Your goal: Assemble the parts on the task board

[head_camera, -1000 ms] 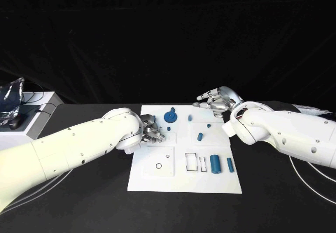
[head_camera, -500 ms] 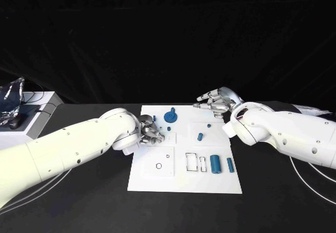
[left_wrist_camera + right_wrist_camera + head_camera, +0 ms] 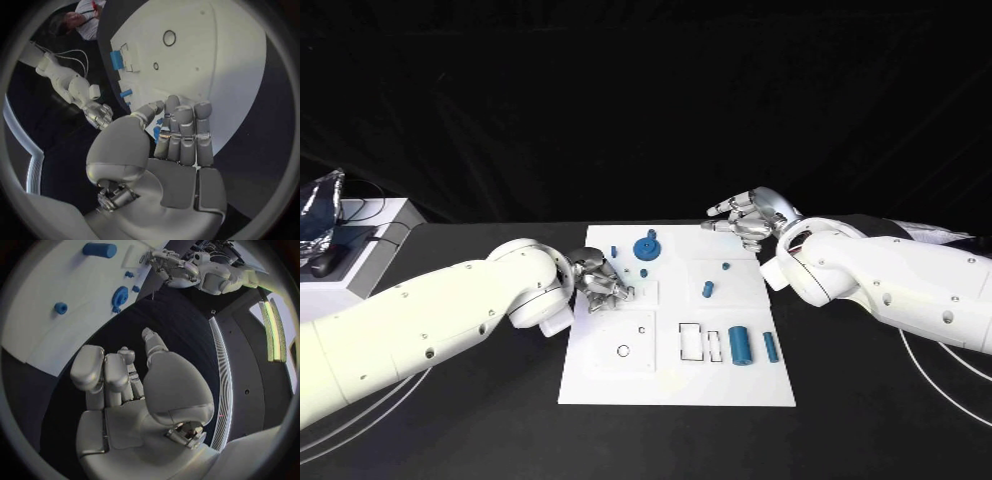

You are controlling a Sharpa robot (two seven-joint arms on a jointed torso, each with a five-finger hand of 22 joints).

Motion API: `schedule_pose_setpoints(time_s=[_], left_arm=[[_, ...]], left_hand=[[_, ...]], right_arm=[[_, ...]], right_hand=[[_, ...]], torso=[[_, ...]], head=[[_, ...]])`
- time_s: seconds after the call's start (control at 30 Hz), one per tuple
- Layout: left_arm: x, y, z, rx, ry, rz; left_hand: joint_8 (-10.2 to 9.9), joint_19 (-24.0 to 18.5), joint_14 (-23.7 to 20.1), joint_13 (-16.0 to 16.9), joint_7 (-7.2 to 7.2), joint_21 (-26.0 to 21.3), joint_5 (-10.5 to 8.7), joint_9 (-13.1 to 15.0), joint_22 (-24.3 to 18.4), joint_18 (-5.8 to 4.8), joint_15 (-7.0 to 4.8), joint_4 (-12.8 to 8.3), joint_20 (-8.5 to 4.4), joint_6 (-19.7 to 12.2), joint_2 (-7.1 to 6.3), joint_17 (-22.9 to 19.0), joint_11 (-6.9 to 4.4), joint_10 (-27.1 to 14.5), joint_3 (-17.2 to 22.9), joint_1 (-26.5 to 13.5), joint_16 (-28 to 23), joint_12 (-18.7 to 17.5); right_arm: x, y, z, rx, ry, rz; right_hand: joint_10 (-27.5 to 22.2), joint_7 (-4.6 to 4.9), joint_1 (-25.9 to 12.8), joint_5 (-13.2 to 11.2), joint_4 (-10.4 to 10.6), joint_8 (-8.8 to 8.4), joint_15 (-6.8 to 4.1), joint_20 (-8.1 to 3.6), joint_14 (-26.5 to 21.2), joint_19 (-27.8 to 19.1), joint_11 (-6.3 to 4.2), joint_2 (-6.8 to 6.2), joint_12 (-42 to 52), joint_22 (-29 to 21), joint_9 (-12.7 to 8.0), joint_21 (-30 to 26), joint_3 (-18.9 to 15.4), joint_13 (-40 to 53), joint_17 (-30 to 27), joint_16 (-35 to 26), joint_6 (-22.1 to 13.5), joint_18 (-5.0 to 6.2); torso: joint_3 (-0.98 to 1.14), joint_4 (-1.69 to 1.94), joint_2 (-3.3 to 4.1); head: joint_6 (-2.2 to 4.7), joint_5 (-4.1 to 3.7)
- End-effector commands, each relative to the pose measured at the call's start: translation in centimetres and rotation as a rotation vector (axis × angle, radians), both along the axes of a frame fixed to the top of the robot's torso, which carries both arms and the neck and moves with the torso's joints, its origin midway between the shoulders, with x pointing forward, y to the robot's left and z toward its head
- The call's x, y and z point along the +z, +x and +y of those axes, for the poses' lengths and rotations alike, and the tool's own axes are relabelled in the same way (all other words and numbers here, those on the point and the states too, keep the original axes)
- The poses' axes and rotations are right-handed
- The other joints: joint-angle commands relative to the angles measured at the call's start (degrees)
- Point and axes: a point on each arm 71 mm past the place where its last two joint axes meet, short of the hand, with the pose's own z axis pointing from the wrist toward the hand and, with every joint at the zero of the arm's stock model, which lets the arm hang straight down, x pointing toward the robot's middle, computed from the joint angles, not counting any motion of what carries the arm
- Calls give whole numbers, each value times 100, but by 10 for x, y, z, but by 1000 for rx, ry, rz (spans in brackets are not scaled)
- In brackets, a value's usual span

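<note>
- Hovering at the left edge of the task board (image 3: 678,375), left hand (image 3: 603,281) has fingers curled in together; a bit of blue shows just past the fingertips in the left wrist view, cannot tell if it's held or just lying on the board behind them
- right hand (image 3: 750,215) sits off the far right corner of the board, fingers loosely apart, holding nothing
- parts on the board: round gear-like part with knob (image 3: 648,247) near the far edge, small peg (image 3: 708,290) mid-board, tiny stud (image 3: 726,266) just beyond it, fat cylinder (image 3: 740,345) and thin pin (image 3: 770,348) lying side by side in the near right area, beside the outlined slots (image 3: 692,341)
- round hole (image 3: 623,350) in the near left area stands open, no part in it
- handling guess: parts look like hard plastic, light, stiff, smooth, likely to roll or slip out of metal fingertips
- cylinder and pin best pinched across the middle of the barrel from above; gear part by its knob
- small peg and stud offer little to grab, need a fine fingertip pinch, easy to knock away
</note>
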Motion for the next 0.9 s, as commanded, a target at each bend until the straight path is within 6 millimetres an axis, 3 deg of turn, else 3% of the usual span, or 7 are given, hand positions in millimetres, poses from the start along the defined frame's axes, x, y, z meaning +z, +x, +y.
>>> schedule_pose_setpoints(time_s=[0.03,0.17,0.37,0.5,0.73,0.83,0.9], left_arm=[[9,-2,-1,21,-242,-58],[15,-5,9,57,-446,-102],[20,-10,30,133,-685,-144],[21,-11,46,190,-806,-172],[20,-3,72,274,-934,-224],[18,3,80,302,-965,-245],[16,6,82,316,-975,-256]], left_hand=[[-94,-108,-163,-305,50,-400,-13,-345,-269,59,38,218,37,93,77,-299,73,-125,-641,285,-331,-227],[-145,-283,-515,-1216,129,-1102,2,-755,-768,-37,216,426,167,10,215,-920,272,-373,-1150,682,-1071,-1085],[-71,-391,-871,-2280,215,-1895,3,-1187,-1365,-111,406,559,333,-84,361,-1649,453,-383,-1599,1103,-1741,-1918],[26,-581,-1048,-2825,265,-2631,1,-1443,-1941,-179,536,678,508,-86,457,-2372,564,-241,-1843,1233,-2572,-2381],[-199,-1079,-1108,-2790,251,-4052,-28,-2082,-3157,-339,923,795,978,-236,477,-3638,764,-288,-2189,1390,-4967,-3420],[-229,-1279,-1437,-2798,172,-4478,-84,-2232,-3693,-360,1114,748,1189,-391,472,-3978,855,-491,-2391,1421,-5485,-3617],[-226,-1456,-1651,-2809,167,-4459,-92,-2241,-4213,-302,1187,681,1328,-575,568,-4285,868,-638,-2538,1442,-5500,-3618]], right_arm=[[5,-1,-4,34,-9,-75],[11,-2,-13,40,8,-155],[17,-2,-32,-4,93,-237],[18,0,-50,-78,202,-237],[11,6,-83,-192,408,-162],[5,7,-92,-203,453,-137],[1,7,-93,-200,466,-124]], right_hand=[[-2,-10,97,-30,-122,-4,-31,-20,-14,255,-50,66,-9,746,7,16,52,1,-6,-9,90,68],[-254,-31,182,-59,-254,-55,-59,-30,-106,119,-82,91,-551,607,-3,-561,94,-488,-337,-393,192,128],[-405,-23,241,-75,-241,-151,-45,15,-506,-498,-79,98,-1431,-480,-5,-3765,108,-1417,-1302,-1748,245,327],[-370,-61,296,-69,-197,-233,20,69,-803,-681,-34,78,-2343,-1228,-6,-4593,132,-2554,-1734,-2515,262,134],[50,-74,358,-72,-259,-377,284,302,-1233,-1397,176,148,-4429,-2450,-16,-5186,373,-5139,-2528,-4280,411,-52],[112,-36,396,-147,-305,-407,604,647,-1965,-2518,330,177,-5005,-3193,-24,-5208,595,-5759,-3489,-5338,503,-165],[255,-53,352,-154,-348,-410,672,821,-1654,-2577,355,113,-5390,-3966,-28,-5174,785,-5784,-4362,-5905,499,-11]], torso=[[-5,-1,-1],[-4,3,-1],[-15,2,-5],[-23,19,-20],[-60,20,-65],[-86,7,-98],[-106,-6,-125]], head=[[60,-36],[134,-80],[204,-136],[233,-146],[323,-148],[376,-126],[388,-118]])
